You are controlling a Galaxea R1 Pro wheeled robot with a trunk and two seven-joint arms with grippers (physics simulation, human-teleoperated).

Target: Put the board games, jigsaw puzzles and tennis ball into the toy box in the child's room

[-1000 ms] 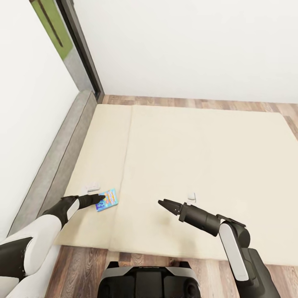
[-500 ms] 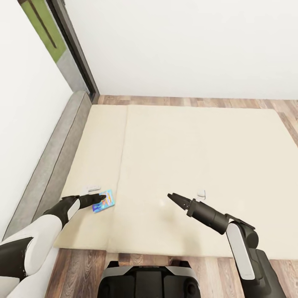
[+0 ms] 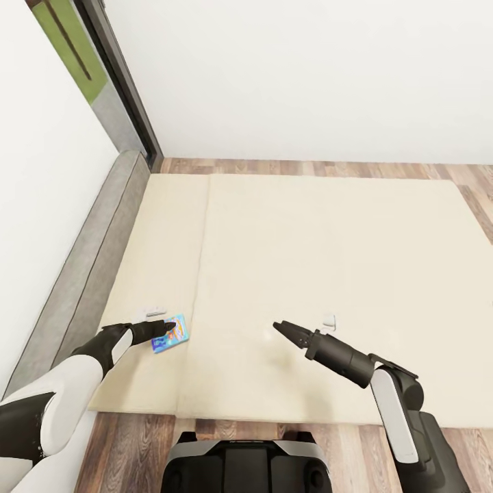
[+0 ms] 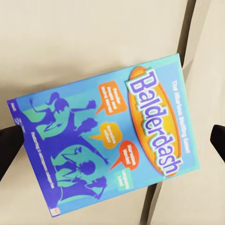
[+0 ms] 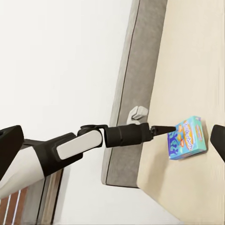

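Observation:
A blue board game (image 3: 171,334) with purple and white lettering lies flat on the cream bed (image 3: 329,239), close to its near left corner. My left gripper (image 3: 163,330) is open at the box's left edge. In the left wrist view the board game (image 4: 108,140) lies between the two dark fingertips (image 4: 9,145), which stand wide apart at its short ends. My right gripper (image 3: 281,327) hovers open over bare mattress, well to the right of the box. The right wrist view looks across at the board game (image 5: 187,137) and my left arm (image 5: 89,140).
The bed's grey edge (image 3: 96,253) runs along the white wall on the left. Two small white items (image 3: 156,311) (image 3: 330,320) lie on the mattress. A dark door frame (image 3: 123,82) stands at the far left corner. Wooden floor (image 3: 308,168) borders the bed.
The whole picture has shifted slightly, so the camera has moved. My left gripper stays at the blue game. My right gripper keeps nearly the same place over the mattress.

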